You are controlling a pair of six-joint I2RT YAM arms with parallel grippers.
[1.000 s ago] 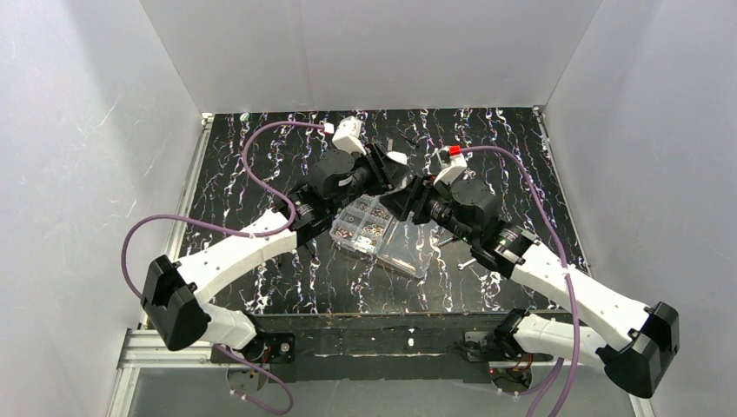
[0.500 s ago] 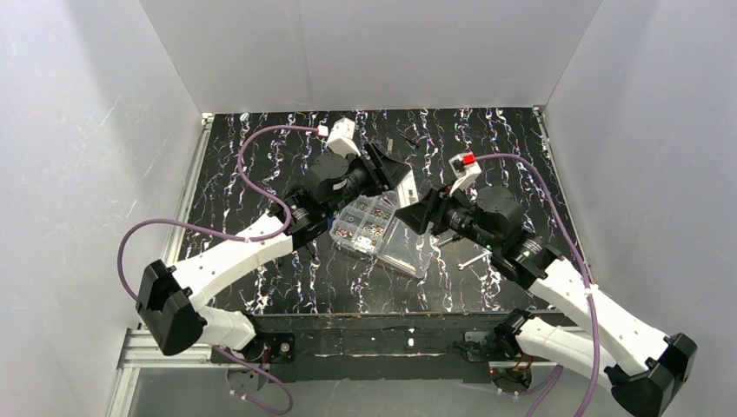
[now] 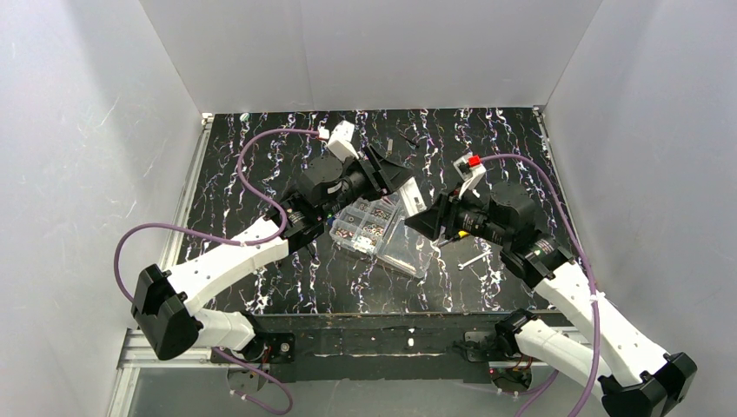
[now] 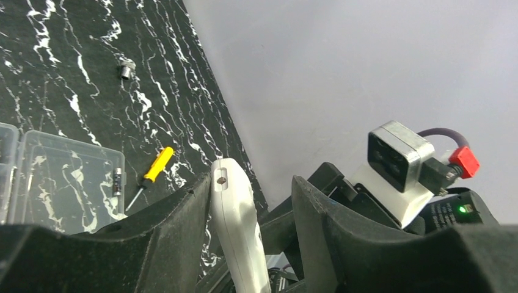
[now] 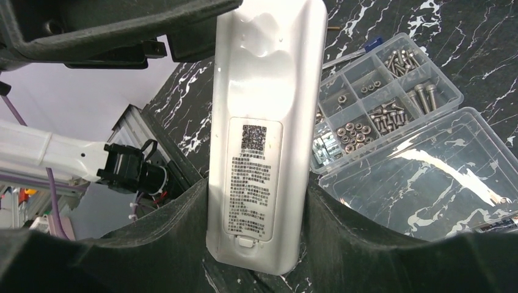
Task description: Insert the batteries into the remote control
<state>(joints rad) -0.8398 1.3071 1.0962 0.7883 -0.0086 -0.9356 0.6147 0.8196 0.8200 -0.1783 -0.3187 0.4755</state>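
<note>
Precariously, right end effector (image 5: 256, 195) alone pinches the slim white plastic remote control (image 5: 266, 91) — left end effector (image 4: 253, 186) spread — it could slip.

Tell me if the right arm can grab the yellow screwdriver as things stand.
Probably not: the right gripper is clamped on the remote control, so its jaws are full, though the screwdriver lies uncovered on the table.

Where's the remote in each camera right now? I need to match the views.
Top external: remote, a small white sliver at centre, just beyond the box.
Left wrist: remote at bottom centre, seen edge-on; box at left.
Right wrist: remote fills the centre, label side facing the camera; box at right.
Shared landmark: the clear box.
</note>
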